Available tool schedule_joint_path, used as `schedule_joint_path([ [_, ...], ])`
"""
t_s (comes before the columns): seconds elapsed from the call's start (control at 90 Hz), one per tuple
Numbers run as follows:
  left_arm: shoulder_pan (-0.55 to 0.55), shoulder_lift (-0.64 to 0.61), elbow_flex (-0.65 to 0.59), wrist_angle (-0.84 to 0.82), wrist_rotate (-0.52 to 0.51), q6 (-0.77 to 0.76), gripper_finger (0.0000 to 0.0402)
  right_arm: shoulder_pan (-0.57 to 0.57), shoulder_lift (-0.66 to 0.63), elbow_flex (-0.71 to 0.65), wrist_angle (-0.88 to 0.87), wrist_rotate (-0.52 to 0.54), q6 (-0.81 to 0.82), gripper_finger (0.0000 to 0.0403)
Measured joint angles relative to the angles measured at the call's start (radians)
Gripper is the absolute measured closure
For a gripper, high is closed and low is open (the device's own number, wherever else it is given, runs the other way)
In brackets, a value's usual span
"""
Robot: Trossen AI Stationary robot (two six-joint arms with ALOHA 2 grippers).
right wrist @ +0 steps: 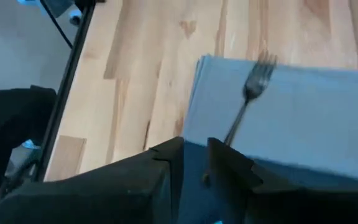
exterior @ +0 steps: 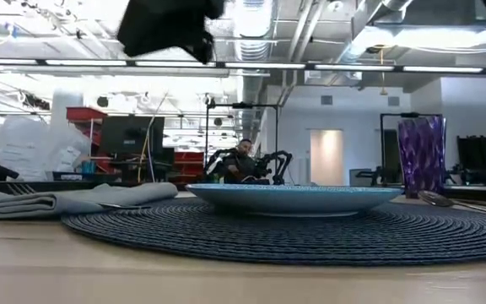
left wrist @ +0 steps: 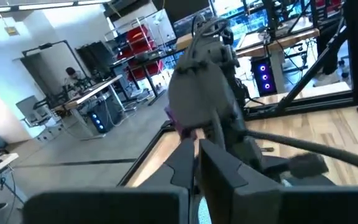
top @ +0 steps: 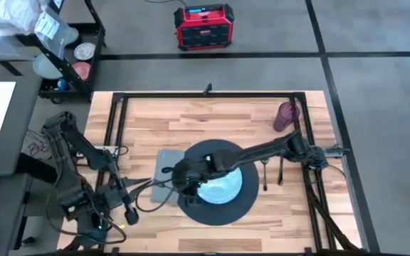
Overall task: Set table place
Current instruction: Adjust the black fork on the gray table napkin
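High view: we see our right arm stretched across the table (top: 191, 117), its right gripper (top: 179, 178) over the near edge of the grey napkin (top: 164, 165), just beside the teal plate (top: 221, 188) that sits on the dark round mat (top: 219, 206). The purple cup (top: 286, 116) lies well apart toward the far right corner, and two pieces of cutlery (top: 272, 169) lie just right of the mat. Our left gripper (top: 128, 210) waits near the table's left front edge.

Low view: the plate (exterior: 294, 197) rests on the woven mat (exterior: 310, 232), the folded napkin (exterior: 66, 201) lies to its left, and the cup (exterior: 421, 156) stands upright behind, with a metal spoon (exterior: 445, 200) beside it. A person sits far back in the room.

Left wrist view: we look past our own fingers (left wrist: 219, 174), which stand close together with nothing between them, toward the other arm.

Right wrist view: the fork (right wrist: 248, 102) lies on the napkin (right wrist: 316, 118), tines pointing away from us. Its handle runs down toward our fingers (right wrist: 229, 171); we cannot tell whether they grip it.
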Motion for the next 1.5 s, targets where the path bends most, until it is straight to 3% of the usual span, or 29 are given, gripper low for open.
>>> schedule_joint_path([
  [0.289, -0.001, 0.000, 0.000, 0.004, 0.001, 0.020, 0.0393, -0.034, 0.200, 0.226, -0.140, -0.103, 0.000, 0.0342],
  [0.578, -0.010, 0.000, -0.001, 0.063, -0.013, 0.209, 0.0393, -0.053, 0.242, 0.217, -0.117, -0.121, 0.008, 0.0342],
  [0.789, -0.010, 0.000, 0.003, 0.063, -0.015, 0.254, 0.0394, -0.050, 0.241, 0.218, -0.083, -0.129, 0.008, 0.0342],
  [0.978, 0.011, -0.034, 0.131, 0.058, -0.014, 0.437, 0.0400, -0.035, 0.269, 0.217, -0.030, -0.130, 0.017, 0.0342],
  [1.222, 0.078, -0.102, 0.245, 0.056, -0.007, 0.533, 0.0401, -0.039, 0.281, 0.217, 0.013, -0.151, 0.038, 0.0342],
  [1.267, 0.089, -0.106, 0.245, 0.040, 0.024, 0.531, 0.0401, -0.039, 0.280, 0.218, 0.007, -0.151, 0.038, 0.0343],
  [1.4, 0.098, -0.058, 0.243, -0.086, 0.243, 0.423, 0.0401, -0.034, 0.239, 0.224, -0.122, -0.134, -0.012, 0.0342],
  [1.5, 0.076, -0.009, 0.240, -0.205, 0.282, 0.289, 0.0401, -0.019, 0.168, 0.221, -0.207, -0.070, -0.068, 0.0343],
])
